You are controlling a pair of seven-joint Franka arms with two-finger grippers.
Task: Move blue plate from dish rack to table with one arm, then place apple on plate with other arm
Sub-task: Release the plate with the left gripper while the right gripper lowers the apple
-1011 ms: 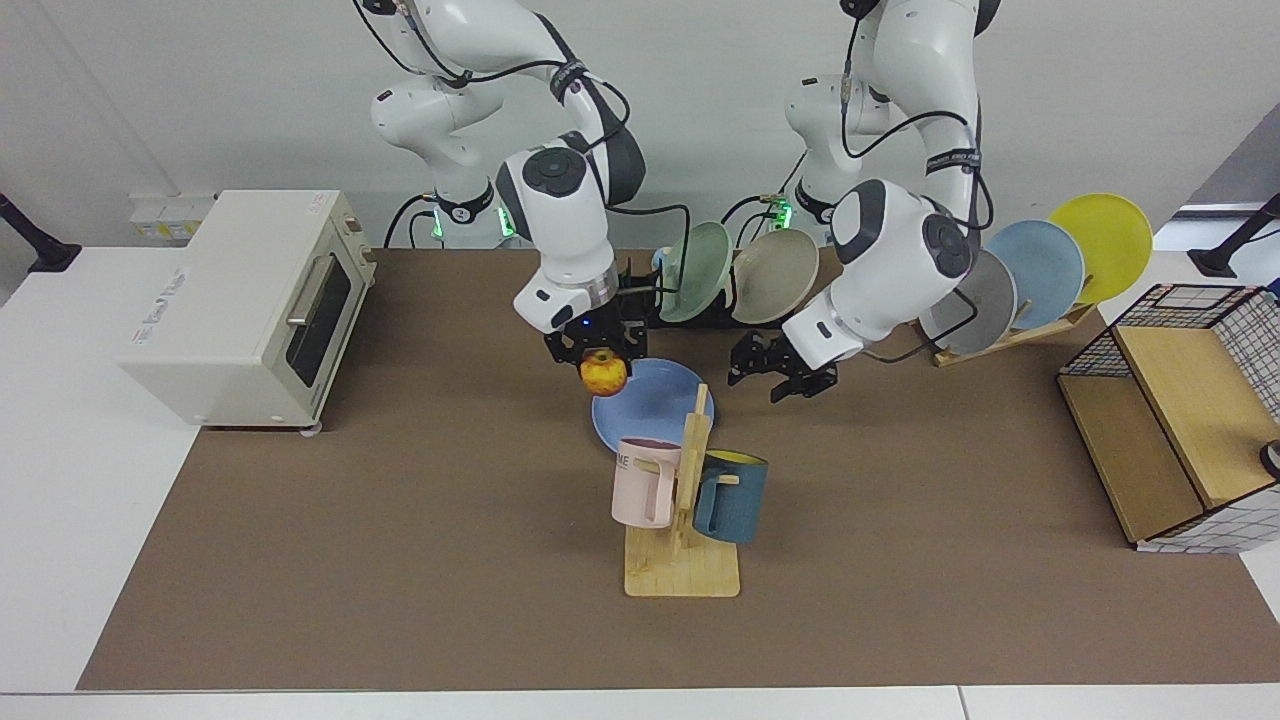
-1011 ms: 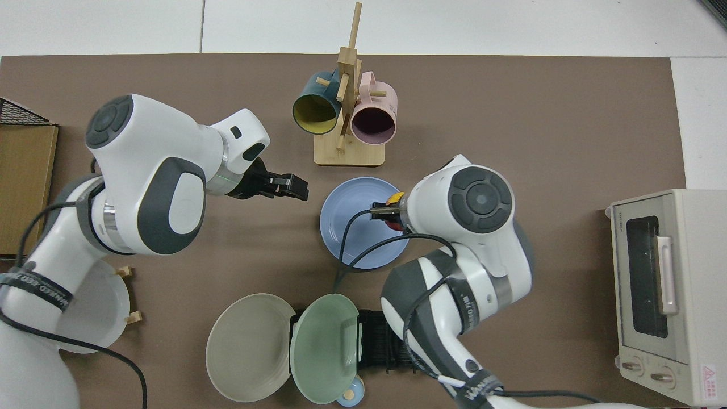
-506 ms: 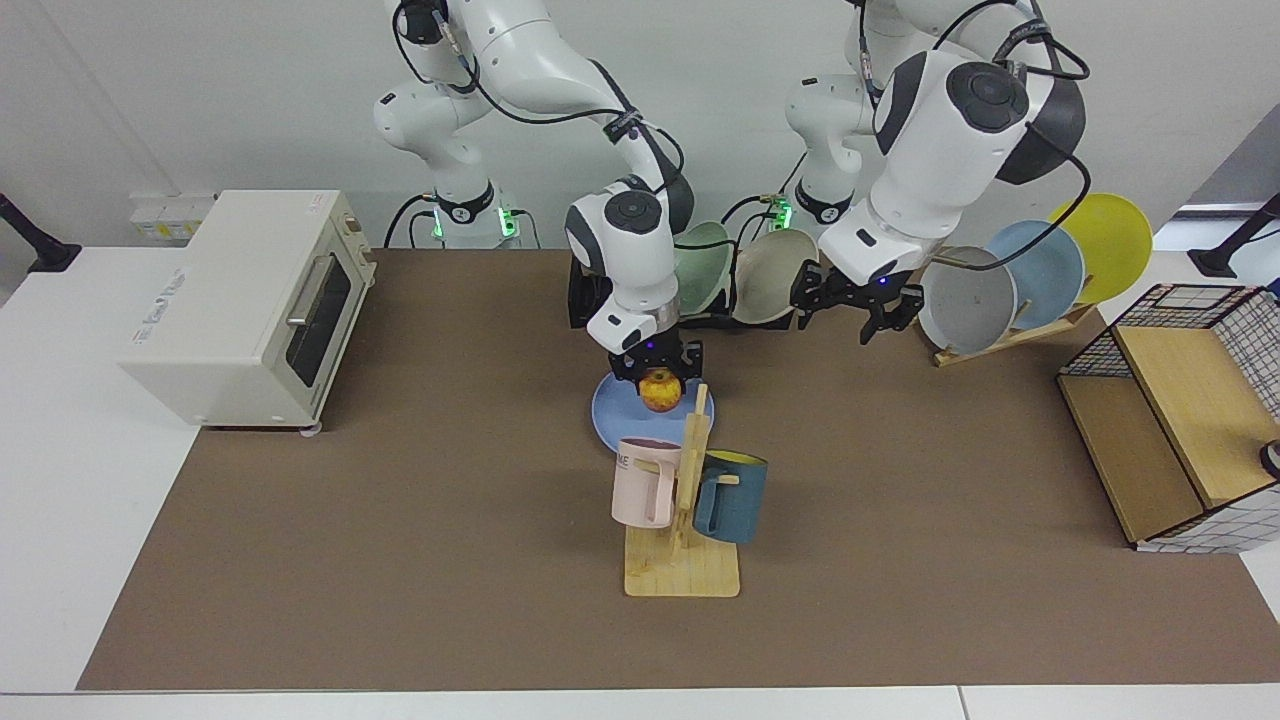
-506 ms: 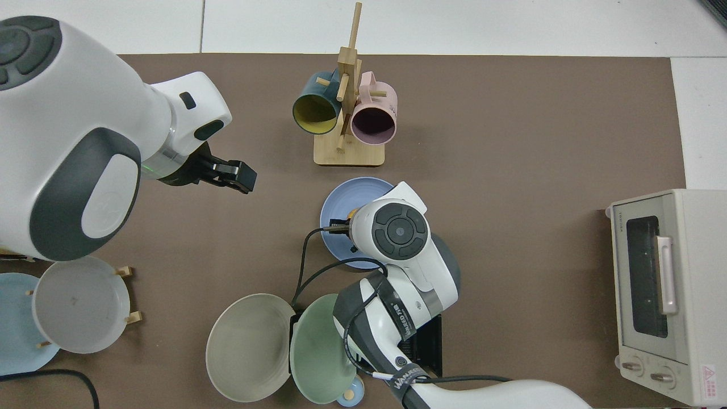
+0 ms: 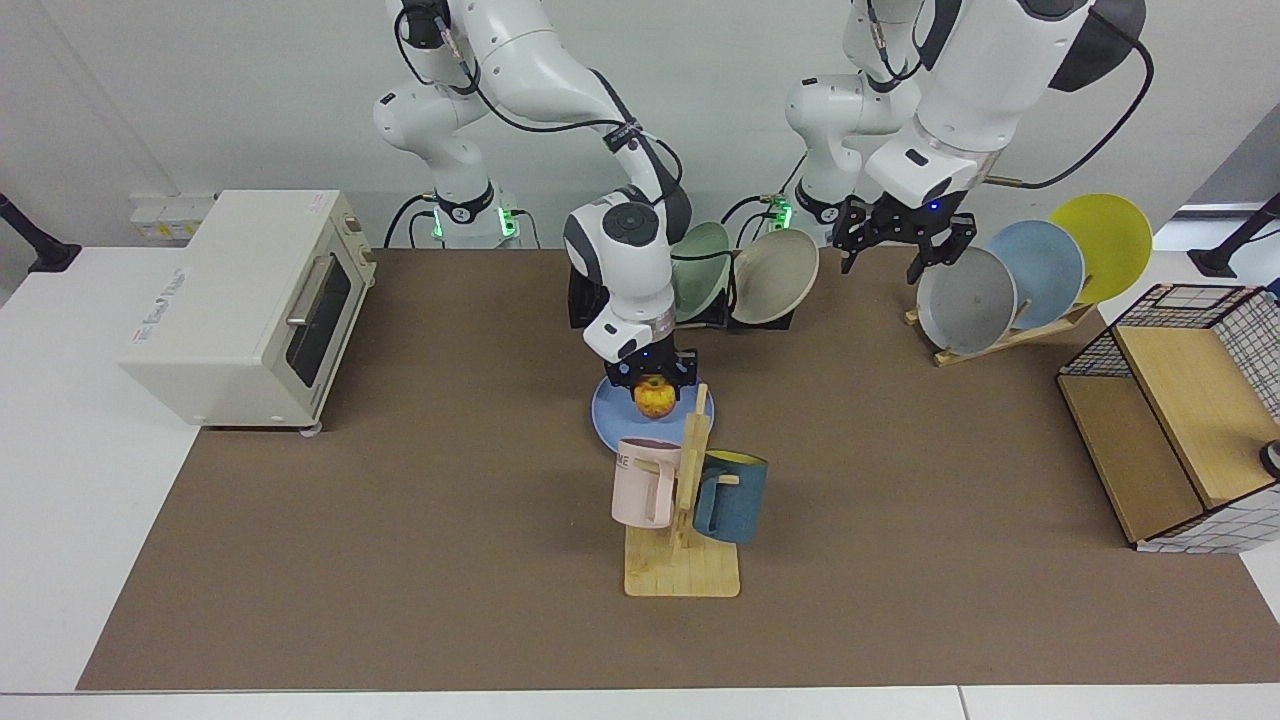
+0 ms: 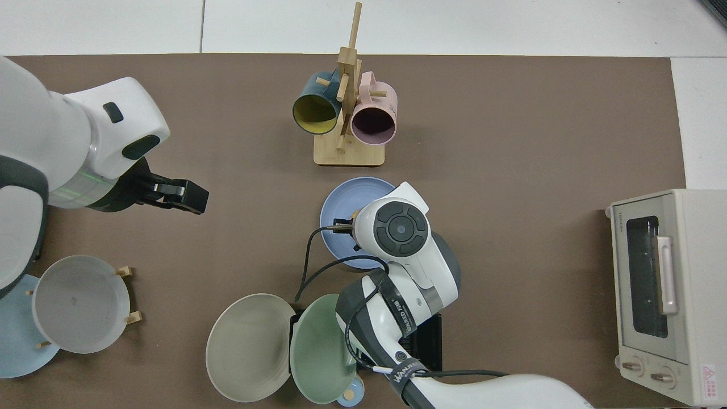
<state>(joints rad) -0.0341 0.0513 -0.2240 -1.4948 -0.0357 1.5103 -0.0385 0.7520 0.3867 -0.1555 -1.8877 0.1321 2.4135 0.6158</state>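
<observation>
Two grippers are in view. The right gripper [image 5: 653,378] points down over the blue plate [image 5: 612,418], its fingers closed on the apple [image 5: 655,399]. The apple sits low between the fingers, over the plate's centre; whether it touches the plate surface cannot be determined. In the top view the right arm's wrist covers the gripper and the apple, and much of the plate's left side shows beside it.

The blue plate lies flat on the table [image 5: 400,520], just behind the wooden mug tree [image 5: 690,500], which carries a pink mug [image 5: 643,482] and a dark blue mug [image 5: 730,496]. The dish rack [image 5: 700,318] stands behind the plate, near the far table edge, and holds a sage-green plate [image 5: 700,270] and a beige plate [image 5: 775,275], both tilted.

The left gripper [image 5: 897,240] hangs raised above the table, fingers apart and holding nothing, between the dish rack and the wooden plate stand [image 5: 1010,335]. That stand holds a grey plate [image 5: 965,300], a pale blue plate [image 5: 1045,270] and a yellow plate [image 5: 1105,245]. In the top view the left gripper [image 6: 190,197] is well apart from the blue plate.

A toaster oven [image 5: 250,305] stands at one table end, and a wire-and-wood shelf [image 5: 1180,420] at the other.
</observation>
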